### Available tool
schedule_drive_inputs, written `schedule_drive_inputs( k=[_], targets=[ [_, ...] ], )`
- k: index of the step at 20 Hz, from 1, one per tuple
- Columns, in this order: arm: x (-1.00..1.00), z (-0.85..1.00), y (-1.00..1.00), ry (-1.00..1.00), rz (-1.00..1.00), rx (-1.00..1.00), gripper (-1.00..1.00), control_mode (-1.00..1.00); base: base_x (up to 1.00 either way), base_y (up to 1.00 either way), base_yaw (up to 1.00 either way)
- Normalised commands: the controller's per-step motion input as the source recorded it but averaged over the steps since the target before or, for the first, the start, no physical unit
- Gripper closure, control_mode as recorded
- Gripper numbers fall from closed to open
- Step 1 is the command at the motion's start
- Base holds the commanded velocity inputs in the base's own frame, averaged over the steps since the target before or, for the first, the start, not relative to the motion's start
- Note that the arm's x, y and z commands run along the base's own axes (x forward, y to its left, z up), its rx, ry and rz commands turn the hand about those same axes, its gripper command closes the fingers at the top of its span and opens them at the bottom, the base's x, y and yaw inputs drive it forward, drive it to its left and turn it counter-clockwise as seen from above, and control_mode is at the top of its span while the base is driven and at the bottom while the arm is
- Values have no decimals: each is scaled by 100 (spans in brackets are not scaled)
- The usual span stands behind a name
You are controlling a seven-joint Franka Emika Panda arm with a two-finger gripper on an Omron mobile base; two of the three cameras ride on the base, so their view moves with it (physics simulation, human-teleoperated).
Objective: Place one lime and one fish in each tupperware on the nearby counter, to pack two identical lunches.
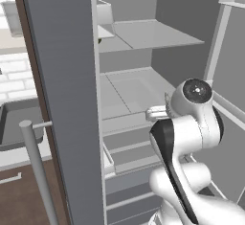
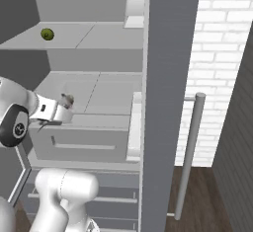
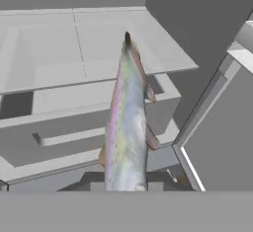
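My gripper (image 3: 126, 185) is shut on a silvery grey fish (image 3: 128, 122) with a pink stripe and brown fins. The fish points away from the hand, over the fridge's middle shelf. In the right base view the gripper (image 2: 63, 109) hangs at the front edge of that shelf, and the fish's end (image 2: 66, 99) pokes up above it. A dark green lime (image 2: 47, 33) lies on the upper shelf, far left. A darker grey tupperware (image 1: 16, 123) stands on the pale counter (image 1: 21, 156), left of the fridge door.
The open fridge door (image 1: 62, 99) stands edge-on between the fridge interior and the counter, its bar handle (image 1: 36, 171) sticking out. A pull-out drawer (image 2: 84, 142) sits under the middle shelf. A white box (image 2: 134, 4) is fixed to the inside of the fridge door. A brick wall (image 2: 217, 53) lies to the right.
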Motion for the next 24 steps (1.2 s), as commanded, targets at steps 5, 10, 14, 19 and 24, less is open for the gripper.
schedule_drive_inputs(
  k=[5,10,14,19,24],
  targets=[
    [38,-60,-27,8,1,2,100,-100,0,0,0],
    [5,-33,-22,-35,3,0,100,-100,0,0,0],
    [0,-6,-11,-19,2,0,100,-100,0,0,0],
    [-25,-4,0,0,1,0,100,100,-18,0,1],
    [0,0,0,0,0,0,100,100,-100,0,8]
  ],
)
